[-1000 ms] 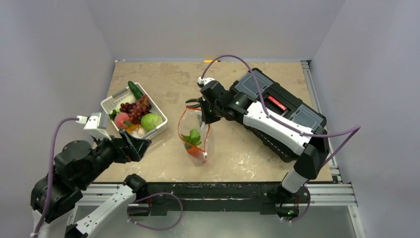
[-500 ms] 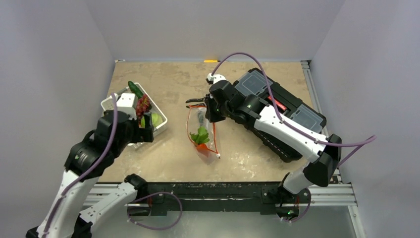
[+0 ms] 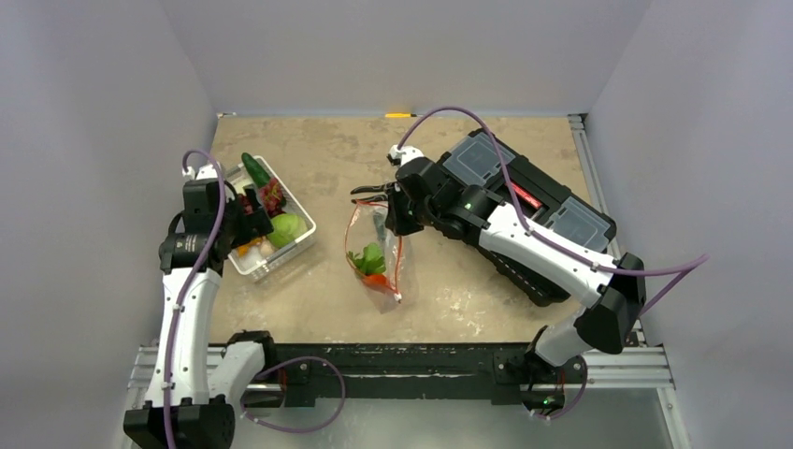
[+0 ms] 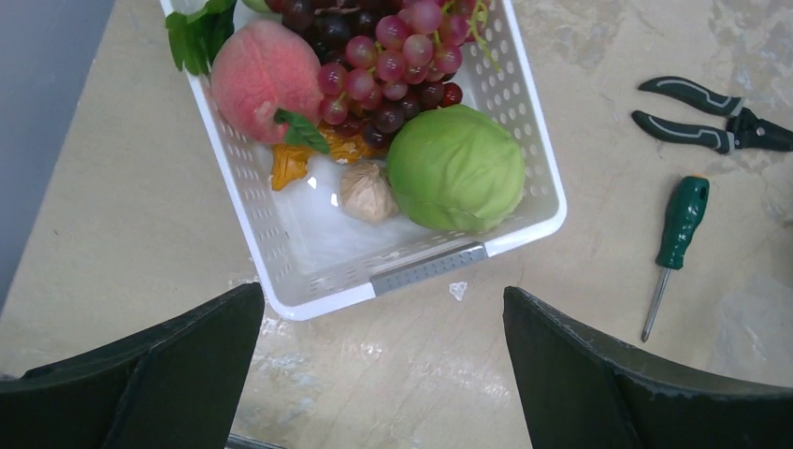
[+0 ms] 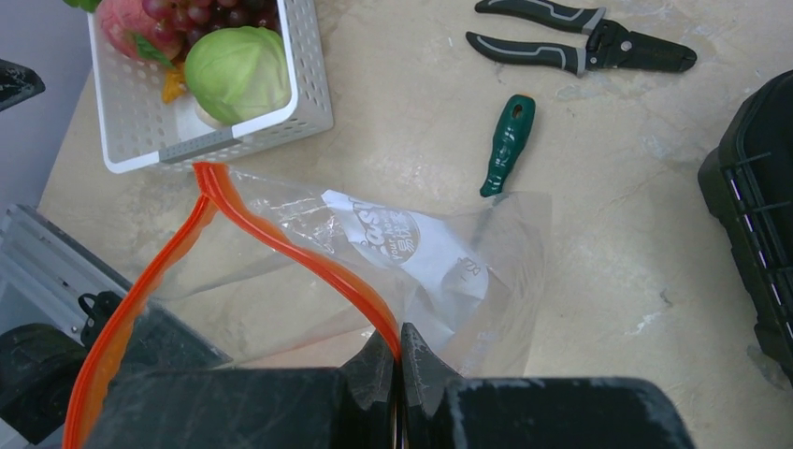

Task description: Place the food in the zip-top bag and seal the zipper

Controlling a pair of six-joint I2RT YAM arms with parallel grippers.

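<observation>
Right pincer point(image 5: 400, 344): shut, nipping the zipper point(image 5: 281, 234) of the zip-top bag point(image 5: 425, 257). The bag is held up by its mouth at mid-tabletop point(image 3: 309, 150), with the carrot point(image 3: 374, 278) inside. Left pincer point(image 4: 382, 297): spread wide, empty, above the white basket point(image 4: 281, 253) near the left edge. Basket contents: peach point(image 4: 265, 79), grapes point(image 4: 393, 65), cabbage point(image 4: 455, 168), cucumber point(image 3: 254, 169).
</observation>
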